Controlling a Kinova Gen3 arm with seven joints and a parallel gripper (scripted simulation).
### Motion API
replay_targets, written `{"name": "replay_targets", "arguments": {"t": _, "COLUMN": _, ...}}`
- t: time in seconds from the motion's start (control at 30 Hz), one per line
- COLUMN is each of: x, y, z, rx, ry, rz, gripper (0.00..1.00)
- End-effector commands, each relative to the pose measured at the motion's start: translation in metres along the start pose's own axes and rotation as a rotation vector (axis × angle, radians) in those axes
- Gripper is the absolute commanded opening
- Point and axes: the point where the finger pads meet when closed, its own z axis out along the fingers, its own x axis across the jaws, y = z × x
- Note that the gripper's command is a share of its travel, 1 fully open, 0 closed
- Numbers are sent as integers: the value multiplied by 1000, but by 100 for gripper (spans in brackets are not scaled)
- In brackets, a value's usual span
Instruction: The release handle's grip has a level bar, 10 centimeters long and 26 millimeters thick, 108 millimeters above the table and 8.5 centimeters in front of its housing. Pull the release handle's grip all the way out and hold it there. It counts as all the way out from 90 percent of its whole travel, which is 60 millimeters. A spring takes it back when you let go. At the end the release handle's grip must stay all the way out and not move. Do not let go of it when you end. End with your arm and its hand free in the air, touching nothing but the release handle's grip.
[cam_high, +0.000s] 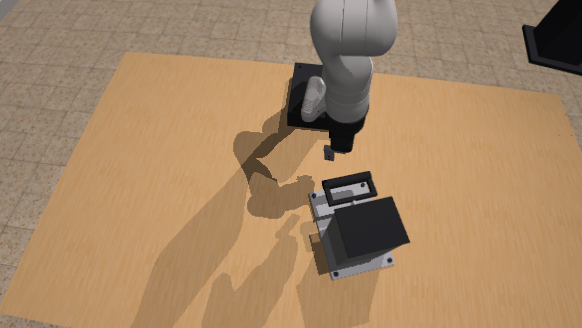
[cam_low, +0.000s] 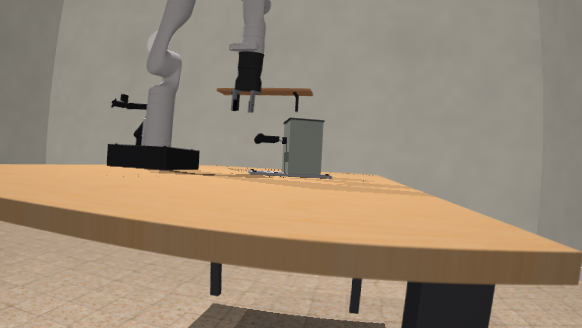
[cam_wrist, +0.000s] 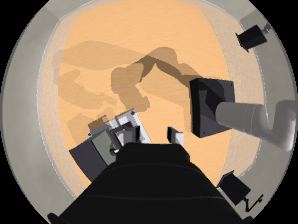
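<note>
The release handle's grip (cam_high: 348, 188) is a black frame with a level bar, standing out from the front of its grey housing (cam_high: 366, 227) on a light base plate. In the side view the grip (cam_low: 265, 138) juts left from the housing (cam_low: 303, 146), a little above the table. My gripper (cam_low: 243, 103) is open and empty, fingers pointing down, in the air above and a little to the left of the grip. From above, my gripper (cam_high: 336, 151) hangs between the arm's base and the grip. In the wrist view the housing and grip (cam_wrist: 109, 139) lie at the lower left.
The arm's black base (cam_high: 312, 97) sits on the wooden table just behind the handle unit. A wooden shelf (cam_low: 265, 92) hangs on the back wall. A black object (cam_high: 555, 37) stands off the table at the far right.
</note>
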Motion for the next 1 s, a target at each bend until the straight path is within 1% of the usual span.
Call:
{"name": "replay_targets", "arguments": {"t": 0.0, "x": 0, "y": 2, "z": 0, "rx": 0, "ry": 1, "rz": -6, "gripper": 100}}
{"name": "replay_targets", "arguments": {"t": 0.13, "x": 0, "y": 2, "z": 0, "rx": 0, "ry": 1, "rz": -6, "gripper": 100}}
{"name": "replay_targets", "arguments": {"t": 0.17, "x": -4, "y": 6, "z": 2, "rx": 19, "ry": -4, "rz": -59, "gripper": 100}}
{"name": "replay_targets", "arguments": {"t": 0.37, "x": -4, "y": 6, "z": 2, "rx": 19, "ry": -4, "rz": -59, "gripper": 100}}
{"name": "replay_targets", "arguments": {"t": 0.4, "x": -8, "y": 11, "z": 3, "rx": 36, "ry": -9, "rz": -109, "gripper": 100}}
{"name": "replay_targets", "arguments": {"t": 0.7, "x": -8, "y": 11, "z": 3, "rx": 36, "ry": -9, "rz": -109, "gripper": 100}}
{"name": "replay_targets", "arguments": {"t": 0.73, "x": -12, "y": 16, "z": 4, "rx": 51, "ry": -15, "rz": -156, "gripper": 100}}
{"name": "replay_targets", "arguments": {"t": 0.93, "x": -12, "y": 16, "z": 4, "rx": 51, "ry": -15, "rz": -156, "gripper": 100}}
{"name": "replay_targets", "arguments": {"t": 0.97, "x": -15, "y": 21, "z": 5, "rx": 65, "ry": -20, "rz": -200, "gripper": 100}}
